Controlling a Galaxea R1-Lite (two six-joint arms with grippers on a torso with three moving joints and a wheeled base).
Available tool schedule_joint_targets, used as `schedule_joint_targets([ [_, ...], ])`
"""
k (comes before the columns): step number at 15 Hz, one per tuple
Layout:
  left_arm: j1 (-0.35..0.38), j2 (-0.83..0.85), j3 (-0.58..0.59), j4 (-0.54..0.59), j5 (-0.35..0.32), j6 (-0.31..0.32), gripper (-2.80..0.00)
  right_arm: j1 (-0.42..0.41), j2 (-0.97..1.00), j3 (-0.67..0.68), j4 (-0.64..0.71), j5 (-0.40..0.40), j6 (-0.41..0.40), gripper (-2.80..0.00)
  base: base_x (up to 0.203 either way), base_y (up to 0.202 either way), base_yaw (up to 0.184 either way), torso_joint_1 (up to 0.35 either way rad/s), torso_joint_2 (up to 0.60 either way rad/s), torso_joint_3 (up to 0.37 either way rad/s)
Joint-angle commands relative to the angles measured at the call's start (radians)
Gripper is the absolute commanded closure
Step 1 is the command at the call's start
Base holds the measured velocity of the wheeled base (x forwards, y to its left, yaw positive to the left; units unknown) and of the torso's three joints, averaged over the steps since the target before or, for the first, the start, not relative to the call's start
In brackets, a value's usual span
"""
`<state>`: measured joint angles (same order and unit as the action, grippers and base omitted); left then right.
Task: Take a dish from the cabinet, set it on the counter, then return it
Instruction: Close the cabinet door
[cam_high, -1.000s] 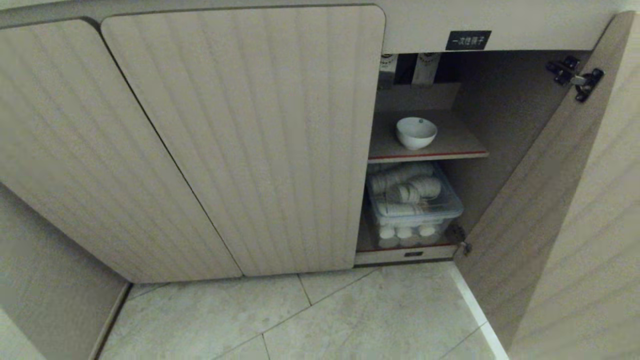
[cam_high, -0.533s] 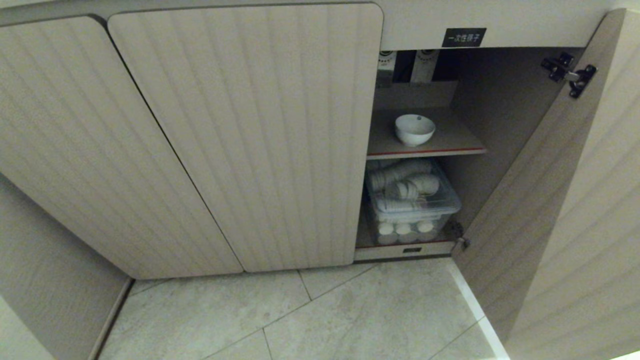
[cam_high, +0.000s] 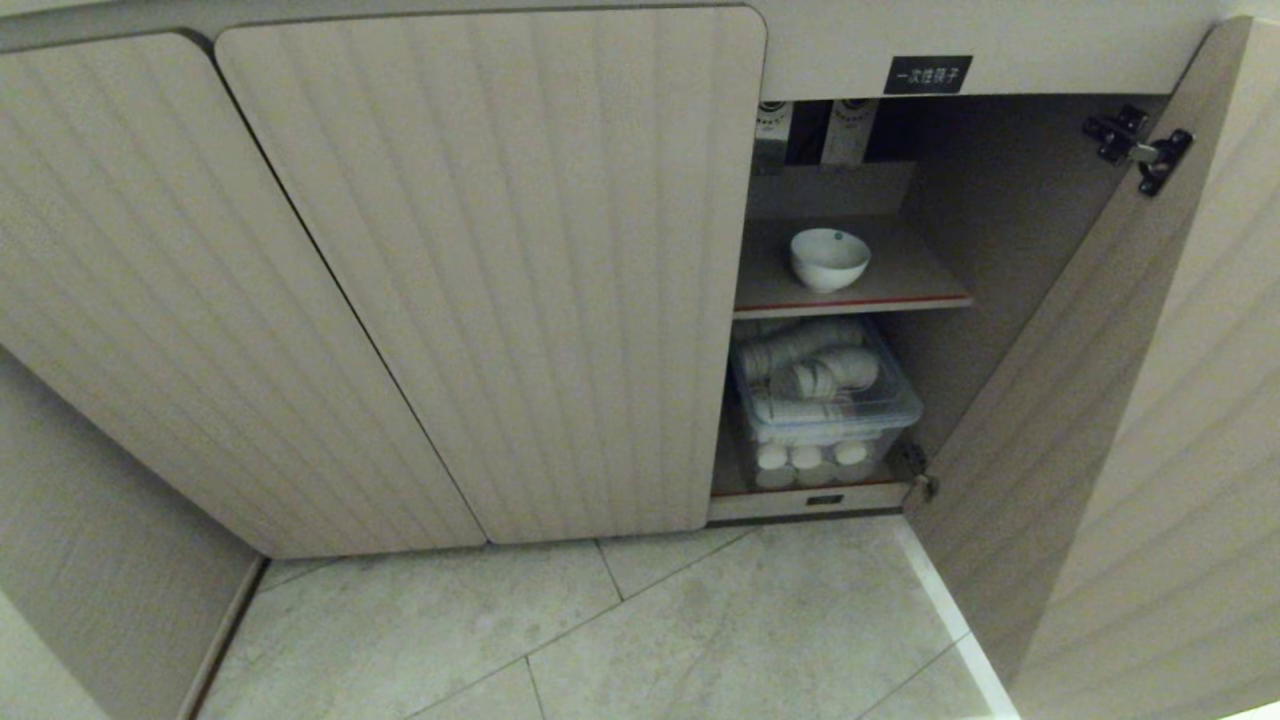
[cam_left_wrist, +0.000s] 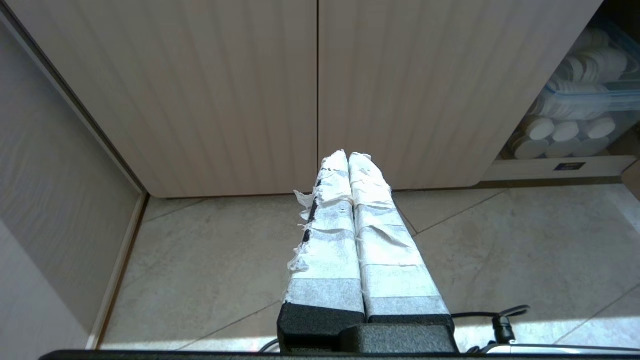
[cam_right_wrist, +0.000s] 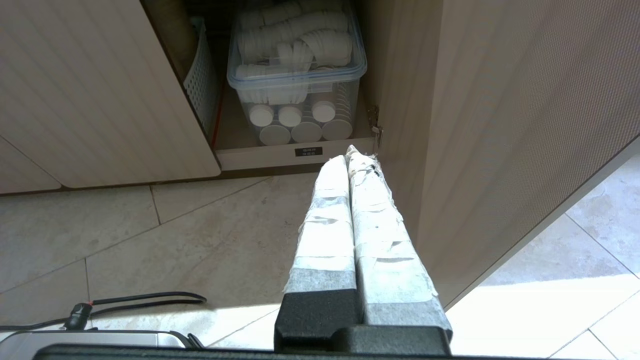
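Head view: round glossy white dish (cam_high: 830, 259) on ribbed cabinet's (cam_high: 500, 270) flat shelf.

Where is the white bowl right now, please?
In the head view, the bowl sits on the open cabinet's upper shelf, right of the closed doors, above the clear bin.

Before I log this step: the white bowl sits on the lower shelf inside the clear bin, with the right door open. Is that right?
Not quite. The white bowl stands alone on the upper, red-edged shelf; the clear bin of stacked cups is beneath it. The head view shows this. The right door is indeed open.
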<state>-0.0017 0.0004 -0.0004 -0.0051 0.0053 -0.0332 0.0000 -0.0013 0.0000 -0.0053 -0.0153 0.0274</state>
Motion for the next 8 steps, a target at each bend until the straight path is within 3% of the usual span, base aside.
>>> schedule_joint_targets([
  [1, 0.000, 0.000, -0.001, 0.001, 0.001, -0.001, 0.00, 0.000, 0.001, 0.000, -0.001, 0.000, 0.000, 0.00, 0.000, 0.000, 0.000, 0.000, 0.00, 0.000],
  [8, 0.000, 0.000, 0.000, 0.001, 0.000, -0.001, 0.00, 0.000, 0.001, 0.000, -0.001, 0.000, 0.000, 0.00, 0.000, 0.000, 0.000, 0.000, 0.00, 0.000],
])
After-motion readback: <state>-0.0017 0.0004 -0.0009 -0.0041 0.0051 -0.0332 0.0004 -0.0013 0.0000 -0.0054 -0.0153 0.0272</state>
